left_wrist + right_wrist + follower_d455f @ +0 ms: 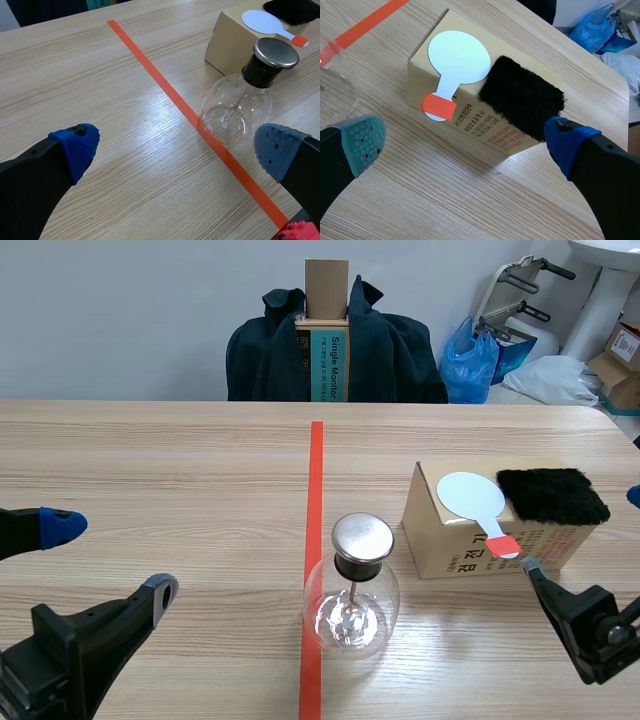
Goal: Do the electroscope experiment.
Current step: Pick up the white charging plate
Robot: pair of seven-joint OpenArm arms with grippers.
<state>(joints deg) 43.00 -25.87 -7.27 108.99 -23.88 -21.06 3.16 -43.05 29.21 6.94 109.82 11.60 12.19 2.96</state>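
The electroscope point(352, 586) is a round glass flask with a black neck and a metal disc on top, standing on the orange tape line; the left wrist view shows it point(244, 98) ahead of my left gripper, toward the right finger. A white paddle point(477, 499) with an orange-taped handle and a black fur pad point(552, 494) lie on a cardboard box point(455, 540). In the right wrist view the paddle point(455, 62) and fur pad point(522, 96) lie ahead of my right gripper point(467, 147). My left gripper point(175, 150) is open over bare table. Both grippers hold nothing.
A chair draped with a dark jacket point(335, 345) stands behind the table's far edge, with a tall cardboard box on it. Bags and boxes point(480, 355) sit on the floor at the back right. The wooden table point(180, 490) stretches wide to the left.
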